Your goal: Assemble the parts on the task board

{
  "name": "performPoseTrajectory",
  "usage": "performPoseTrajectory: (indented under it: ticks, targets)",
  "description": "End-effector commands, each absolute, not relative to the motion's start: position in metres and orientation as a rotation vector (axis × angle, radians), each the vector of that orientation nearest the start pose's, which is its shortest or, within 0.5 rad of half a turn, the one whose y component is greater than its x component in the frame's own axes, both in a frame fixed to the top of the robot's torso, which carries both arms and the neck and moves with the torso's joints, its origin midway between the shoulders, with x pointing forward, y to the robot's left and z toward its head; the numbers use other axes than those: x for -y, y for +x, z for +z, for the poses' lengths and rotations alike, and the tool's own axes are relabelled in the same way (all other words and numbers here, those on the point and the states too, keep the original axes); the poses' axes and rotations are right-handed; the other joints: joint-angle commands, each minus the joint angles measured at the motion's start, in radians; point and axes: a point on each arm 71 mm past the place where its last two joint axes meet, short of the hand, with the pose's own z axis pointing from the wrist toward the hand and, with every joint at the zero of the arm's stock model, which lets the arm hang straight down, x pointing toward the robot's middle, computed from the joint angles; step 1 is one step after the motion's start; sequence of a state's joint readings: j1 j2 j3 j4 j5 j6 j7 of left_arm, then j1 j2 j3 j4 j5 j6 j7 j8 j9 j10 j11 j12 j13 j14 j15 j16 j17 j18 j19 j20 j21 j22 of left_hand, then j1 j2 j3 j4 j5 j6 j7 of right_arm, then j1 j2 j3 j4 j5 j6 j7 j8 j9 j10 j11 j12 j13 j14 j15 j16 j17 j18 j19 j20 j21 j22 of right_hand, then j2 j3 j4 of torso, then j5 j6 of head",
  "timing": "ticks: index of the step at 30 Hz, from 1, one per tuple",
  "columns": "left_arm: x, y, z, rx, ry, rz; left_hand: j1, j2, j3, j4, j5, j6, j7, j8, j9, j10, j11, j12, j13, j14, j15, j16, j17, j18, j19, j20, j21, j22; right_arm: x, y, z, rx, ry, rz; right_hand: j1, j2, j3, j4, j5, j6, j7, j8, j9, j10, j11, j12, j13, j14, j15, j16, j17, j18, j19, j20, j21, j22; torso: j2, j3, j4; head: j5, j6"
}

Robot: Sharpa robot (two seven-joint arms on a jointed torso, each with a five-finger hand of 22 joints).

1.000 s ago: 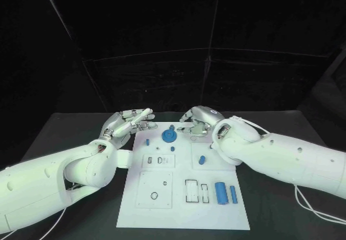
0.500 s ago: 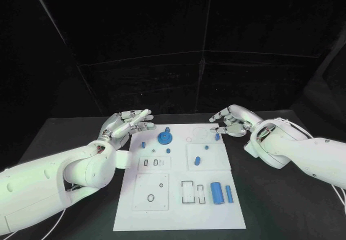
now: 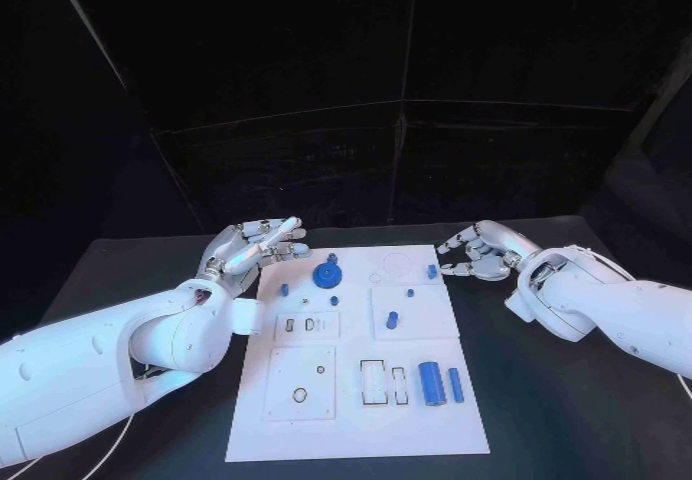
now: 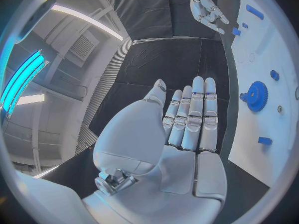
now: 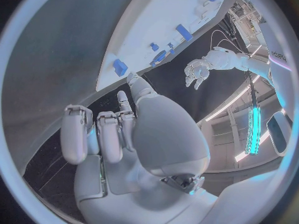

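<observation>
The white task board lies in the middle of the black table. A blue gear stands near its far edge, with small blue parts scattered around it and a small blue peg at the far right corner. Two blue cylinders lie near the front right. My left hand hovers at the board's far left corner, fingers straight, holding nothing. My right hand is just off the far right corner, fingers loosely curled and empty. The gear is to the right of my left hand's fingers.
Black table surrounds the board on all sides. Both white forearms lie along the board's left and right flanks. Several empty slots and outlines mark the board's front half.
My right hand has drawn back to the right, from over the board's far right corner to just off its edge. The left hand has stayed put. The camera has shifted a little.
</observation>
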State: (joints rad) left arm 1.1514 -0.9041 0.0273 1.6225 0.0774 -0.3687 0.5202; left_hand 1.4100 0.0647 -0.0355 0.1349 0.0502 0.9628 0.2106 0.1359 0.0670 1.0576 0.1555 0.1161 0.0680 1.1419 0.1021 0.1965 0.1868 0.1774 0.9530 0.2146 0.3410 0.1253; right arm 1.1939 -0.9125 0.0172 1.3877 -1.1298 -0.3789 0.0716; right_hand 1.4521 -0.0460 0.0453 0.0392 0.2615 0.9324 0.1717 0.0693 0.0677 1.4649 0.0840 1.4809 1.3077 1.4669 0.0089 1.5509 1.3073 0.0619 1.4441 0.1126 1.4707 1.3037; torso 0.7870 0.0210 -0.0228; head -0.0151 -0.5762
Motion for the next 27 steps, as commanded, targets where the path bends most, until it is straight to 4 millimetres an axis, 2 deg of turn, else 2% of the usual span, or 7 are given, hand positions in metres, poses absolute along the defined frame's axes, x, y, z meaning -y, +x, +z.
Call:
performPoseTrajectory:
  ticks: [1,8,20,27]
  targets:
    - [-0.216,0.474,-0.161,-1.226,-1.151,-1.648,0.010,0.003,-0.001,-0.008,0.003,0.007,-0.001,-0.004,0.000,0.004,0.001,-0.005,0.000,0.002,0.004,-0.004,0.002,0.006,0.001,0.003,-0.006,-0.001,0.276,0.512,-0.176,-1.593,0.190,0.764,0.005,-0.004,-0.001,-0.009,-0.002,-0.014,0.004,-0.007,-0.002,0.026,0.002,-0.005,0.158,0.095,0.001,0.006,0.222,-0.009,-0.002,0.002,0.002,-0.001,0.000,-0.0018,0.0029,0.000,-0.002]
    - [-0.215,0.474,-0.162,-1.226,-1.152,-1.649,0.012,0.004,0.000,-0.009,0.003,0.007,-0.001,-0.005,0.000,0.005,0.001,-0.005,0.000,0.002,0.004,-0.005,0.002,0.006,0.001,0.003,-0.006,-0.001,0.271,0.514,-0.189,-1.609,0.200,0.762,0.003,-0.003,-0.002,-0.012,-0.002,-0.023,0.005,-0.008,-0.003,0.025,0.004,-0.006,0.157,0.095,0.002,0.006,0.222,-0.008,-0.003,0.003,0.002,-0.002,-0.001,-0.0023,0.0019,0.005,-0.006]
    - [-0.217,0.475,-0.163,-1.225,-1.153,-1.644,0.013,0.004,0.000,-0.010,0.003,0.007,-0.001,-0.005,0.000,0.005,0.001,-0.005,0.000,0.002,0.004,-0.005,0.002,0.006,0.002,0.002,-0.006,-0.001,0.275,0.517,-0.190,-1.579,0.229,0.745,-0.011,0.002,-0.005,-0.009,-0.004,-0.031,0.007,-0.005,-0.002,0.025,0.006,-0.006,0.157,0.095,0.004,0.006,0.223,-0.009,-0.002,0.005,0.002,-0.001,-0.001,-0.0013,0.0017,0.004,-0.005]
    - [-0.217,0.475,-0.163,-1.226,-1.154,-1.643,0.013,0.004,0.000,-0.010,0.003,0.007,-0.001,-0.005,0.000,0.005,0.001,-0.005,0.000,0.002,0.004,-0.005,0.002,0.006,0.002,0.002,-0.006,-0.001,0.273,0.518,-0.191,-1.575,0.237,0.748,-0.015,0.006,-0.005,-0.008,-0.005,-0.029,0.007,-0.003,-0.001,0.025,0.006,-0.005,0.158,0.095,0.004,0.006,0.223,-0.009,-0.002,0.006,0.002,0.000,-0.001,-0.0019,0.0015,0.003,-0.005]
